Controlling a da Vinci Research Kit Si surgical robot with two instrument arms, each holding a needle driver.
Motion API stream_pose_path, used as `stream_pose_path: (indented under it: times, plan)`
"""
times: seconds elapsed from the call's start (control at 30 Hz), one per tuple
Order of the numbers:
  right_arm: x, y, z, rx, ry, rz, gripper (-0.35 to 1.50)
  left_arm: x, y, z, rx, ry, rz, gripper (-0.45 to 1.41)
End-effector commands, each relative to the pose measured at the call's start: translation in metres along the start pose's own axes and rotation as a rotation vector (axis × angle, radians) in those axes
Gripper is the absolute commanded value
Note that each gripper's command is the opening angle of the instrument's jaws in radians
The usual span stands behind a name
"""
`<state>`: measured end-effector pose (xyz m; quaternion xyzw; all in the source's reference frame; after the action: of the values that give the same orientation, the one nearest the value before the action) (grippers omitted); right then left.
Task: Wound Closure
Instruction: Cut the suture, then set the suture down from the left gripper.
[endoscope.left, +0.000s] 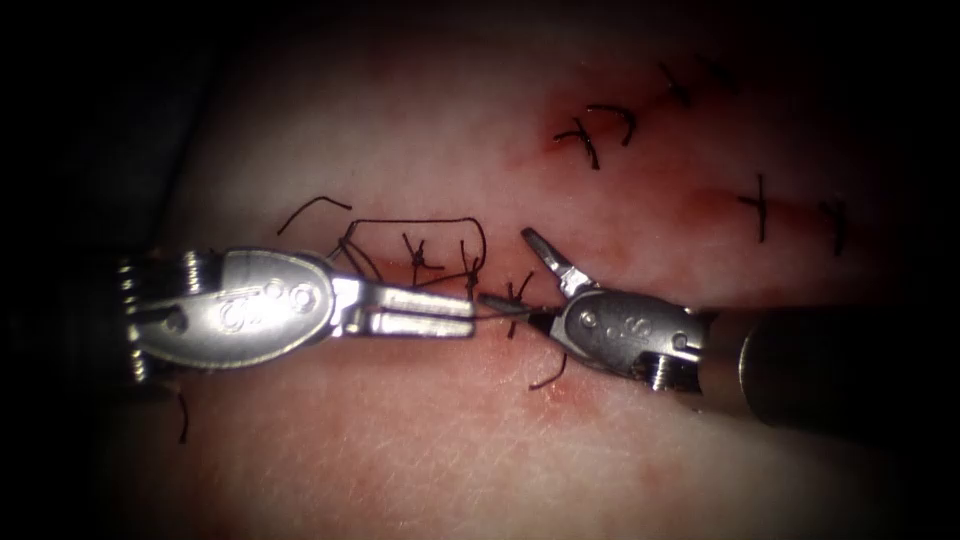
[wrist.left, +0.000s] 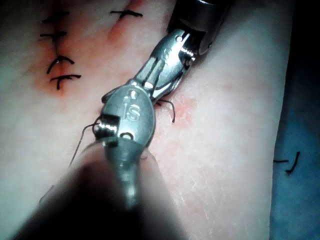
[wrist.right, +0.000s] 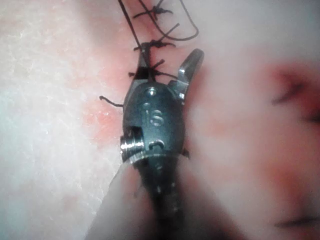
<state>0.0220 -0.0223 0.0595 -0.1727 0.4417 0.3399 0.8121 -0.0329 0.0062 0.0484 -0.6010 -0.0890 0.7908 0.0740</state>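
On the tissue (endoscope.left: 400, 440), the cut (endoscope.left: 440, 275) runs crosswise and carries several dark stitches. My left tool (endoscope.left: 470, 315) reaches in from the left with its jaws shut on a thin strand of thread (endoscope.left: 510, 314) at the newest stitch (endoscope.left: 516, 292). My right tool (endoscope.left: 508, 268) faces it with its jaws open, one jaw raised and the other lying along that strand; it holds nothing. The right wrist view has the right tool (wrist.right: 169, 64) open beside the stitch row (wrist.right: 150, 45). A slack loop of thread (endoscope.left: 430, 221) lies above the cut. I see no needle.
Two other stitched cuts (endoscope.left: 600, 125) (endoscope.left: 760, 205) lie at the upper right, with red fluid (endoscope.left: 545, 395) staining the tissue near the tools. A short thread tail (endoscope.left: 550, 375) curls below the right tool. A loose thread piece (endoscope.left: 183, 415) lies at the lower left.
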Motion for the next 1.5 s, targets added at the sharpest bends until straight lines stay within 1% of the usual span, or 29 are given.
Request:
stream_pose_path:
  times: [0.03,0.07,0.1,0.13,0.17,0.4,0.43,0.47,0.5,0.53,0.67,0.7,0.77,0.8,0.87,0.9,0.93,0.97,1.0,1.03,1.07,1.1,1.13,1.17,1.2,1.27,1.37,1.47,1.5]
  plan:
    - [-0.0005,-0.0009,0.0006,0.001,0.001,0.003,0.74,-0.0006,0.0000,0.0008,0.001,0.004,0.000,-0.45]
    - [-0.0005,-0.0010,0.0006,0.003,-0.001,0.002,0.47,-0.0006,0.0001,0.0009,0.001,0.004,0.001,-0.45]
    - [-0.0005,-0.0010,0.0006,0.003,-0.001,0.002,0.47,-0.0006,0.0001,0.0009,0.001,0.004,0.001,-0.45]
    - [-0.0005,-0.0010,0.0005,0.011,-0.009,0.001,-0.18,-0.0005,0.0002,0.0009,-0.001,0.002,0.002,-0.45]
    - [-0.0005,-0.0010,0.0005,0.019,-0.018,0.001,-0.35,-0.0005,0.0003,0.0009,-0.004,0.000,0.003,-0.45]
    - [-0.0004,-0.0005,0.0002,0.019,-0.035,0.003,-0.35,-0.0006,0.0021,0.0004,-0.020,-0.009,0.020,-0.45]
    - [-0.0004,-0.0005,0.0000,0.022,-0.033,0.002,0.04,-0.0006,0.0024,0.0003,-0.021,-0.009,0.023,-0.45]
    - [-0.0005,-0.0003,-0.0010,0.035,-0.027,0.001,0.79,-0.0010,0.0033,-0.0002,-0.027,-0.006,0.033,-0.45]
    - [-0.0005,0.0000,-0.0022,0.050,-0.020,-0.001,1.06,-0.0016,0.0043,-0.0007,-0.034,-0.003,0.046,-0.45]
    - [-0.0005,0.0002,-0.0033,0.062,-0.013,-0.014,1.13,-0.0019,0.0049,-0.0009,-0.038,0.000,0.052,-0.45]
    - [-0.0006,0.0017,-0.0066,0.099,0.008,-0.073,1.23,-0.0036,0.0081,-0.0014,-0.084,-0.015,0.078,-0.45]
    - [-0.0005,0.0029,-0.0079,0.108,0.022,-0.094,1.25,-0.0047,0.0101,-0.0014,-0.118,-0.030,0.078,-0.45]
    - [-0.0005,0.0044,-0.0092,0.099,0.055,-0.122,1.31,-0.0060,0.0118,-0.0012,-0.153,-0.038,0.069,-0.45]
    - [-0.0006,0.0059,-0.0101,0.090,0.083,-0.133,1.36,-0.0077,0.0137,-0.0008,-0.193,-0.043,0.060,-0.45]
    - [-0.0007,0.0070,-0.0106,0.089,0.095,-0.146,1.40,-0.0097,0.0154,-0.0004,-0.224,-0.054,0.052,-0.45]
    - [-0.0007,0.0070,-0.0106,0.089,0.095,-0.146,1.40,-0.0097,0.0154,-0.0004,-0.224,-0.054,0.052,-0.45]
    - [-0.0009,0.0079,-0.0109,0.084,0.109,-0.154,1.45,-0.0119,0.0168,0.0001,-0.238,-0.066,0.031,-0.23]
    - [-0.0009,0.0082,-0.0109,0.083,0.112,-0.165,1.46,-0.0129,0.0172,0.0003,-0.243,-0.070,0.023,-0.23]
    - [-0.0010,0.0085,-0.0109,0.082,0.119,-0.175,1.48,-0.0147,0.0179,0.0005,-0.241,-0.089,-0.012,-0.06]
    - [-0.0011,0.0086,-0.0108,0.081,0.120,-0.186,1.48,-0.0166,0.0183,0.0006,-0.226,-0.109,-0.072,0.31]
    - [-0.0010,0.0086,-0.0107,0.079,0.122,-0.204,1.48,-0.0174,0.0184,0.0005,-0.220,-0.118,-0.095,0.39]
    - [-0.0010,0.0085,-0.0107,0.079,0.123,-0.209,1.48,-0.0184,0.0184,0.0005,-0.213,-0.131,-0.124,0.56]
    - [-0.0010,0.0085,-0.0108,0.079,0.124,-0.209,1.48,-0.0190,0.0183,0.0004,-0.213,-0.142,-0.144,0.76]
    - [-0.0010,0.0082,-0.0109,0.078,0.125,-0.211,1.38,-0.0201,0.0180,0.0000,-0.201,-0.165,-0.179,1.11]
    - [-0.0011,0.0081,-0.0111,0.078,0.126,-0.211,1.33,-0.0206,0.0178,-0.0004,-0.190,-0.185,-0.175,1.25]
    - [-0.0009,0.0080,-0.0112,0.077,0.127,-0.217,1.30,-0.0214,0.0175,-0.0016,-0.189,-0.204,-0.181,1.36]
    - [-0.0007,0.0078,-0.0112,0.080,0.125,-0.193,1.33,-0.0223,0.0173,-0.0044,-0.195,-0.255,-0.204,1.40]
    - [-0.0005,0.0076,-0.0111,0.091,0.119,-0.104,1.41,-0.0222,0.0156,-0.0094,-0.164,-0.302,-0.221,1.40]
    - [-0.0004,0.0076,-0.0109,0.080,0.127,-0.077,1.48,-0.0215,0.0142,-0.0113,-0.111,-0.285,-0.244,1.40]
